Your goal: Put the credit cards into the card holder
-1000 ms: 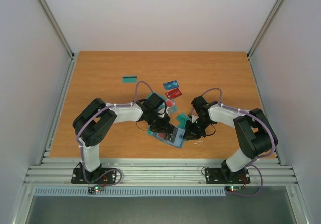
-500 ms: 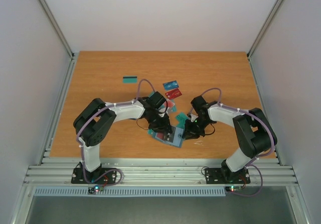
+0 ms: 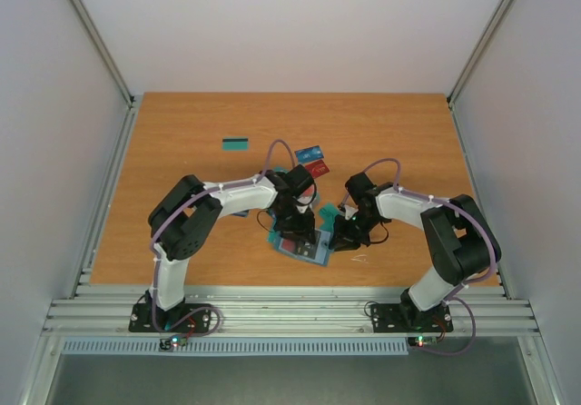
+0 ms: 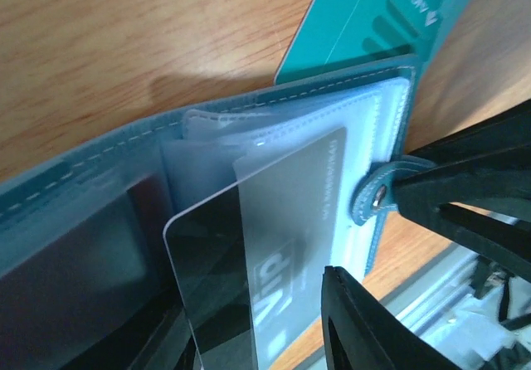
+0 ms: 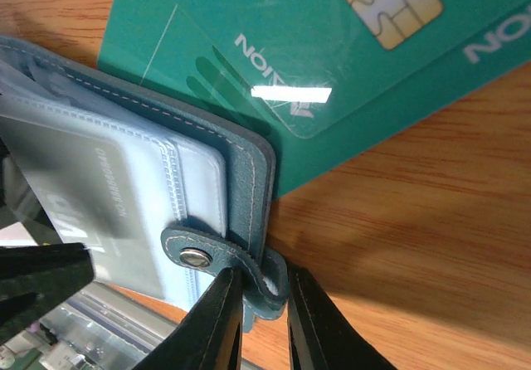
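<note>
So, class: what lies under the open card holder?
Two overlapping teal cards poke out from beneath the card holder; whatever else lies under it is covered.

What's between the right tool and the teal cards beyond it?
Only the card holder: in the right wrist view the right tool pinches its snap strap, and the teal cards lie on the wood right at the holder's far edge.

right hand (image 5: 261, 294) pinching strap of card holder (image 5: 149, 164), teal cards (image 5: 332, 80) just beyond, wooden table (image 5: 431, 245)
</note>
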